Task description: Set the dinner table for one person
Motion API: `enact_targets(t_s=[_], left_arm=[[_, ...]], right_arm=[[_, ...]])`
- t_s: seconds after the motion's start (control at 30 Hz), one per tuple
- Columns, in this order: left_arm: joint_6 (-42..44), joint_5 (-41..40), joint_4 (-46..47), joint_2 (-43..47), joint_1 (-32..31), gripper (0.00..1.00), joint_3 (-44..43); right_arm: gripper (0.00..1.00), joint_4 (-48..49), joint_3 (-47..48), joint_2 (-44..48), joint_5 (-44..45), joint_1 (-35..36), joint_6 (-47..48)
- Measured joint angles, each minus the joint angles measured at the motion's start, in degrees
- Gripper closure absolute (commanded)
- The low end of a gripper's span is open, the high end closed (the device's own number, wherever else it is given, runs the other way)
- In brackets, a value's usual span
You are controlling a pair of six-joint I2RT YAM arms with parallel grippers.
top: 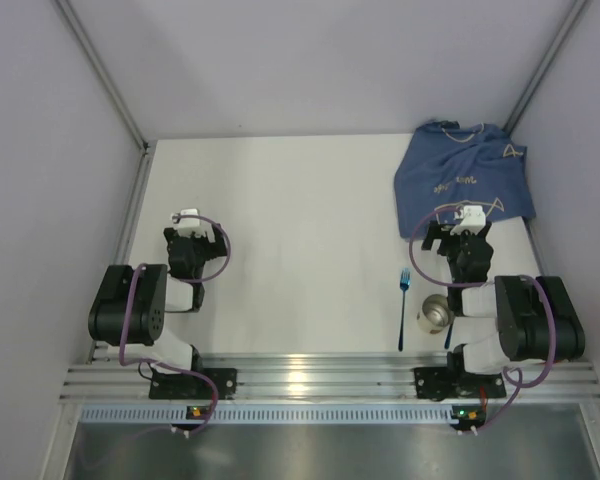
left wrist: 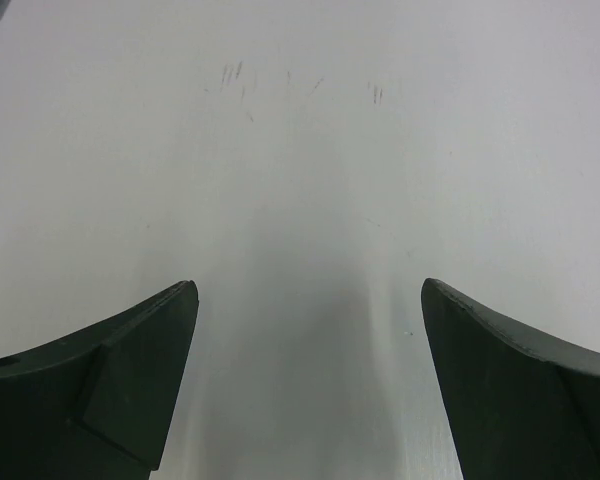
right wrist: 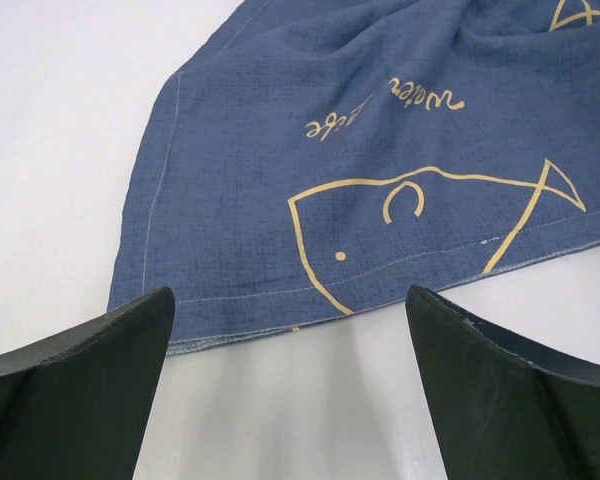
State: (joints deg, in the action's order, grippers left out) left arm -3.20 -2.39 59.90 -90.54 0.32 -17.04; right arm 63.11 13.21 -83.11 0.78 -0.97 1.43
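Observation:
The dinner table [top: 300,220] is a wide white tabletop. A dark blue cloth mat [top: 465,180] with pale line drawings lies crumpled at the far right; its near hem and a fish drawing show in the right wrist view [right wrist: 360,160]. A blue-handled fork [top: 403,308] and a small metal cup [top: 435,313] lie near the right arm's base. My right gripper [top: 460,232] is open and empty just short of the mat's near edge [right wrist: 290,295]. My left gripper [top: 192,232] is open and empty over the bare tabletop [left wrist: 305,290].
A second blue utensil handle [top: 447,335] shows beside the cup, partly hidden by the right arm. Grey walls with metal posts enclose the table on three sides. An aluminium rail [top: 320,378] runs along the near edge. Faint pencil-like marks [left wrist: 240,75] are on the tabletop.

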Motion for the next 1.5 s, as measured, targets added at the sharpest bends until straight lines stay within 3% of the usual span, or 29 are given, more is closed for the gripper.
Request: enact_targets(t_s=[0.57, 0.7, 0.83, 0.93, 1.03, 1.23, 1.5], left_arm=[[0.0, 0.0, 0.0, 0.0, 0.0, 0.01, 0.0], [0.3, -1.5, -3.7, 2.6, -0.7, 0.01, -0.3], [-2.8, -2.9, -24.7, 13.0, -2.3, 0.02, -9.5], [-6.5, -1.6, -37.6, 17.7, -3.0, 0.02, -22.1], [-11.4, -1.4, -44.5, 21.0, -3.4, 0.01, -29.9], [-23.4, 4.1, -56.2, 22.8, -3.9, 0.01, -34.5], [-27.1, 9.2, -68.7, 22.8, -15.6, 0.02, -31.2]], right_arm=[[0.00, -0.8, 0.1, 0.3, -0.8, 0.0, 0.4], [0.00, -17.6, 6.5, 7.5, -4.3, 3.5, 3.6], [0.00, -32.8, 22.9, 15.0, -7.0, 10.1, 3.8], [0.00, -42.4, 37.0, 18.5, -4.4, 12.7, -4.7], [0.00, -50.1, 45.2, 19.0, -0.3, 11.0, -15.7], [0.00, -72.6, 55.1, 4.8, 2.2, 3.5, -27.7], [0.00, -100.0, 62.2, -13.6, 7.4, -9.2, -35.8]])
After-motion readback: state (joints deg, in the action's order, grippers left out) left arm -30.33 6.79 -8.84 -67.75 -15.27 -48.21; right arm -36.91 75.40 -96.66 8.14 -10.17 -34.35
